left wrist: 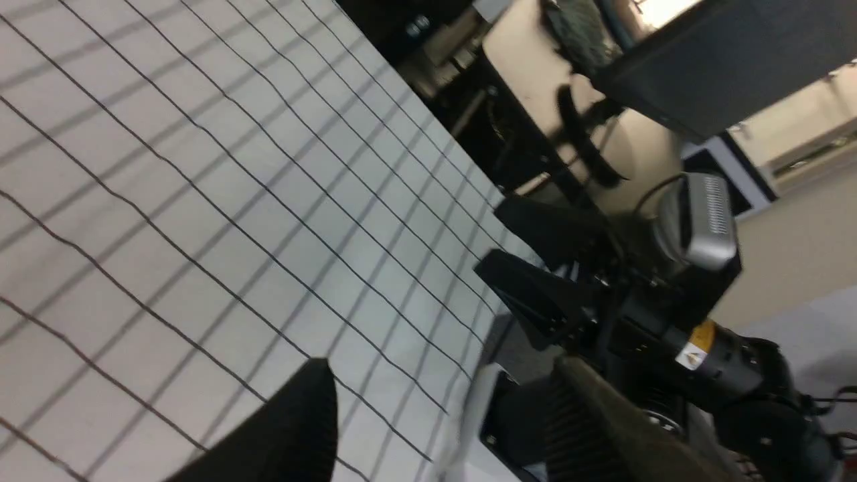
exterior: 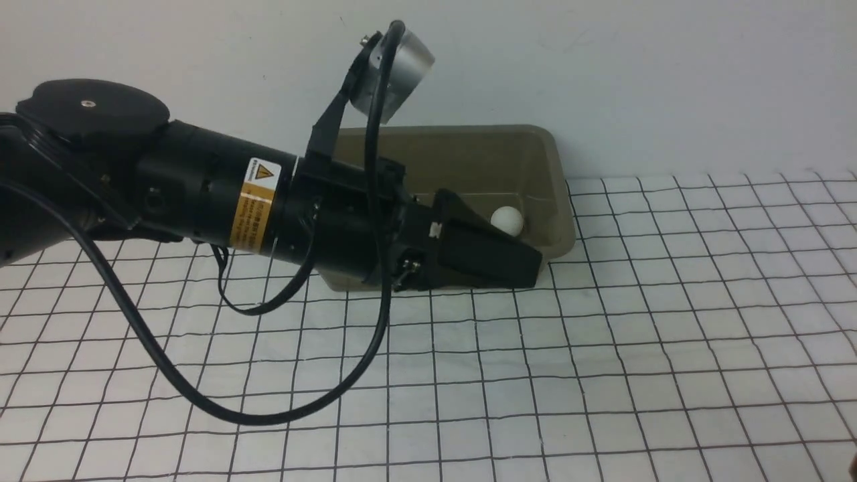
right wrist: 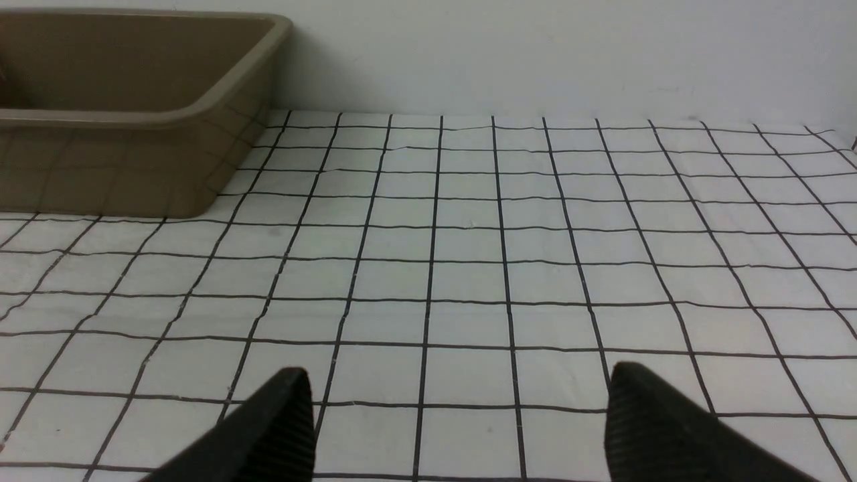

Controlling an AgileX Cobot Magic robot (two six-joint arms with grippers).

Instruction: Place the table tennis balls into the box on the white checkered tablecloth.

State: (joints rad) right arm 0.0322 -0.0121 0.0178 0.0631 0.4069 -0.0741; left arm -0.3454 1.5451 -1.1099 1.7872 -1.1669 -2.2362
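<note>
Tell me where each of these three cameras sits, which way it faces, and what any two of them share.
Front view: between the arms, facing the wall; left arm reaches across the box, one table tennis ball inside.
Left wrist view: on the left wrist, turned across the white checkered tablecloth towards the right arm; own fingertips show, nothing between them.
Right wrist view: low over the cloth, facing the wall; right gripper open, empty.
Shared: front and right wrist views both show the box.

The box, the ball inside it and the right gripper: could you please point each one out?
box [exterior: 462, 132]: front view, far rim.
ball [exterior: 507, 220]: front view, centre of its visible white surface.
right gripper [right wrist: 458, 428]: right wrist view, midway between fingertips.
</note>
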